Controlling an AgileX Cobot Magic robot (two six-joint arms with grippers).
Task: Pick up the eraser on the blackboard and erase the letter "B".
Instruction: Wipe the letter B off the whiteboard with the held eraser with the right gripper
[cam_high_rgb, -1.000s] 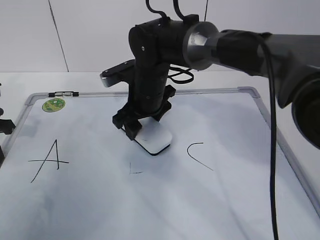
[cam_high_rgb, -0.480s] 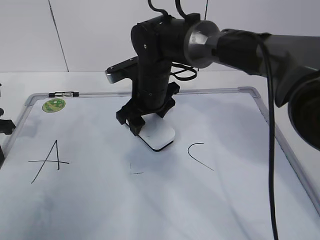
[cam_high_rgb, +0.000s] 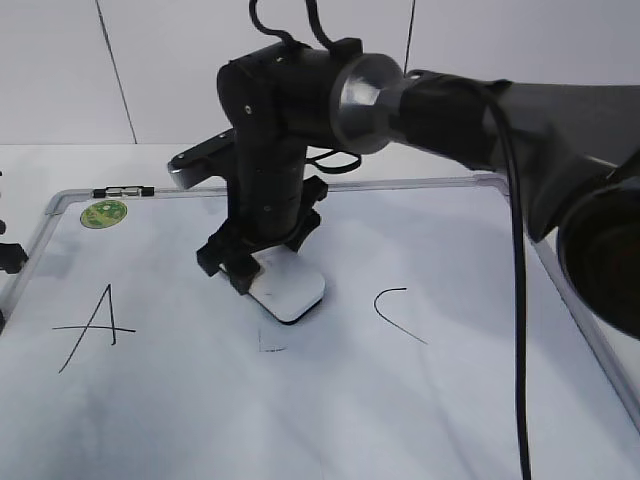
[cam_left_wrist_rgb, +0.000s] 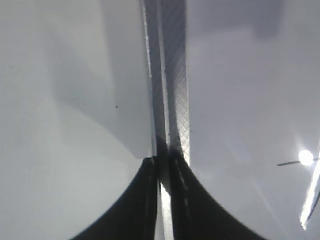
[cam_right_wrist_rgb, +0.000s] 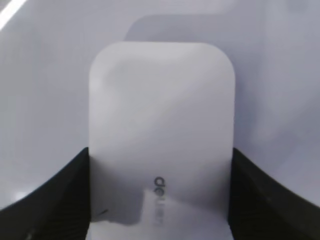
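The white eraser (cam_high_rgb: 290, 292) lies flat on the blackboard (cam_high_rgb: 330, 420), gripped by my right gripper (cam_high_rgb: 262, 275). It fills the right wrist view (cam_right_wrist_rgb: 161, 130) between the black fingers, with grey lettering near its close end. Only a small corner stroke of the letter "B" (cam_high_rgb: 268, 346) shows, just below the eraser. The letter "A" (cam_high_rgb: 92, 322) is at the left and the letter "C" (cam_high_rgb: 395, 312) at the right. My left gripper (cam_left_wrist_rgb: 164, 175) is shut with nothing in it, over the board's grey frame (cam_left_wrist_rgb: 169, 75).
A round green sticker (cam_high_rgb: 104, 212) sits at the board's far left corner. The right arm's thick black body (cam_high_rgb: 430, 100) reaches in from the right above the board. The board's right frame edge (cam_high_rgb: 575, 310) runs near it.
My right gripper has slid the eraser left and towards the camera, down onto the place of the "B". The board has shifted slightly.
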